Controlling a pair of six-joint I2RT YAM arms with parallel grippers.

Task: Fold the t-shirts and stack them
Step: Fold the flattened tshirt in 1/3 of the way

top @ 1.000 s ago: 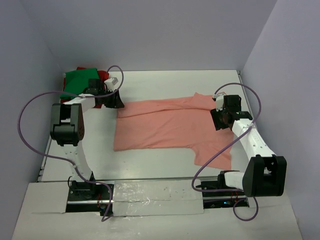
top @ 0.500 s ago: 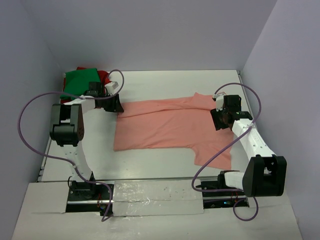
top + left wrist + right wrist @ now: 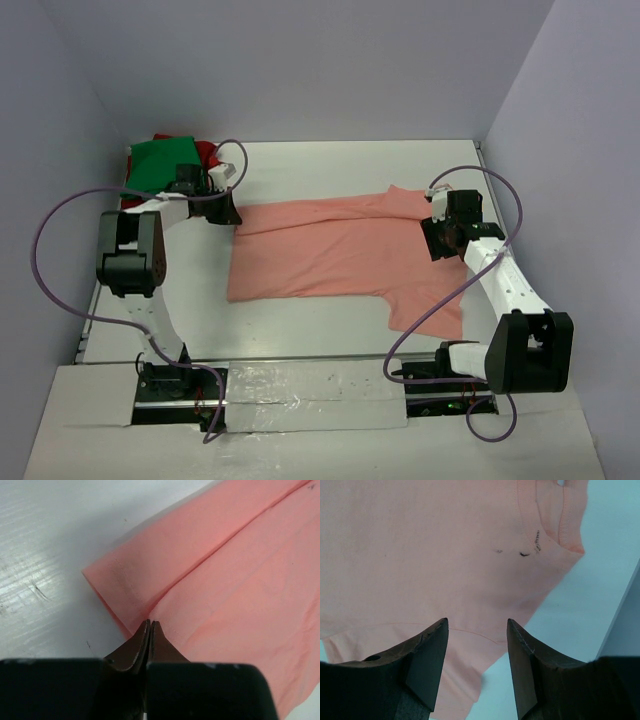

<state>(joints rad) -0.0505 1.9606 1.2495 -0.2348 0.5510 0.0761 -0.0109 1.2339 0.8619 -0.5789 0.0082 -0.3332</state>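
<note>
The salmon-pink t-shirt [image 3: 330, 250] lies flat on the table [image 3: 300, 325], long axis running 9 to 3 o'clock, its 10 o'clock hem corner pinched in the clenched left gripper [image 3: 150, 625], while the right gripper [image 3: 477, 625] hangs released over the 3 o'clock collar end.

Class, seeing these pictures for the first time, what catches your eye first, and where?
A salmon-pink t-shirt lies spread across the middle of the table. The left gripper is pinched shut on its far-left corner, while the right gripper hovers open over its right side. A green t-shirt and a dark red t-shirt lie piled in the far-left corner.
</note>
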